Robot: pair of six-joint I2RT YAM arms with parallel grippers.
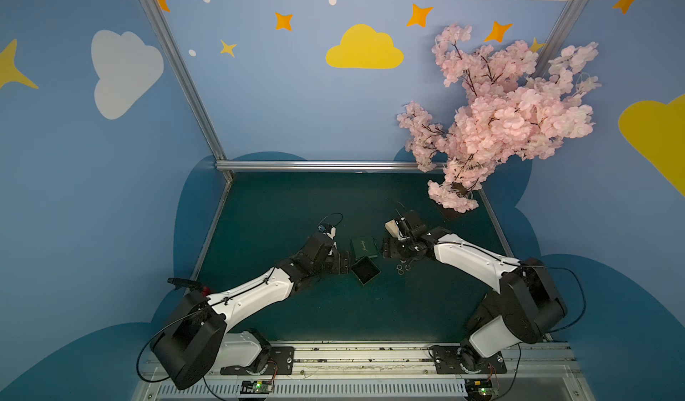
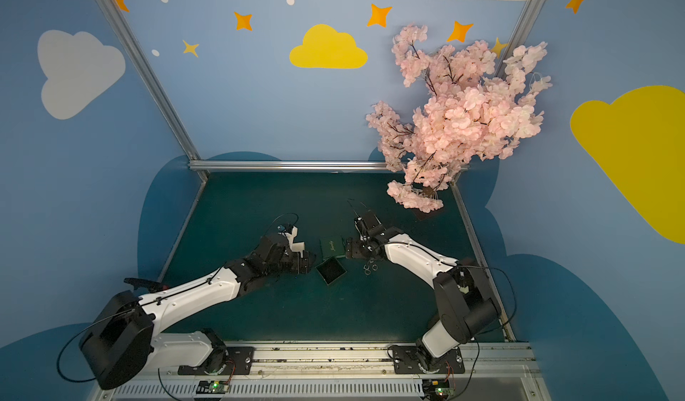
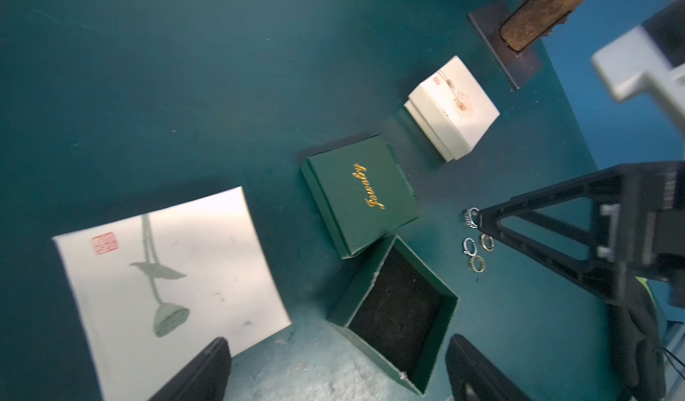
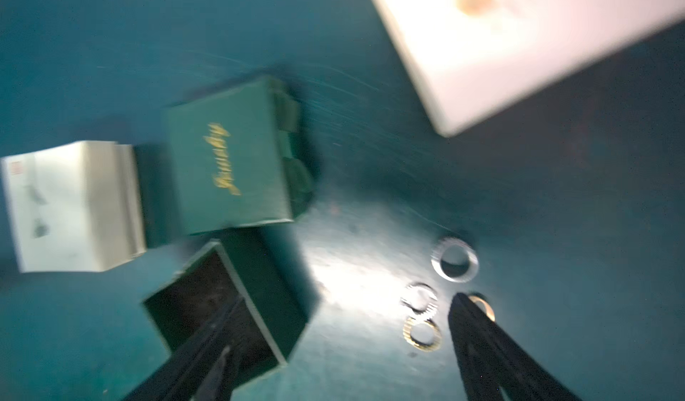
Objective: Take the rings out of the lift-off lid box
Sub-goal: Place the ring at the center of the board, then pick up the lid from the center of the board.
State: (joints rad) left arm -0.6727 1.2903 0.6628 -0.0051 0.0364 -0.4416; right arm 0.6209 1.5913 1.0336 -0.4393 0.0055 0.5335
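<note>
Four rings (image 3: 477,263) lie loose on the green table (image 3: 148,84), clustered just beside the open box base (image 3: 396,306). Its dark lining shows nothing left inside, and the lid (image 3: 359,195) marked "Jewelry" lies flat next to it, apparently touching its rim. From where I stand the job looks as good as done, so any trouble would come on the way out. The right tool (image 4: 348,297) hangs low with its fingers spread wide and nothing between them. One black fingertip (image 3: 487,218) sits right against a ring, and in the right wrist view a second ring is half hidden behind a finger. A sideways pull rather than a straight lift could flick those hoops; round and light as they are, they would likely roll, perhaps towards the white box (image 3: 452,110) or out of easy reach. The left tool (image 3: 337,340) is likewise wide and empty, straddling the near corner of the base. If it drags as it backs off, it could shove the base into the rings or tip it.
</note>
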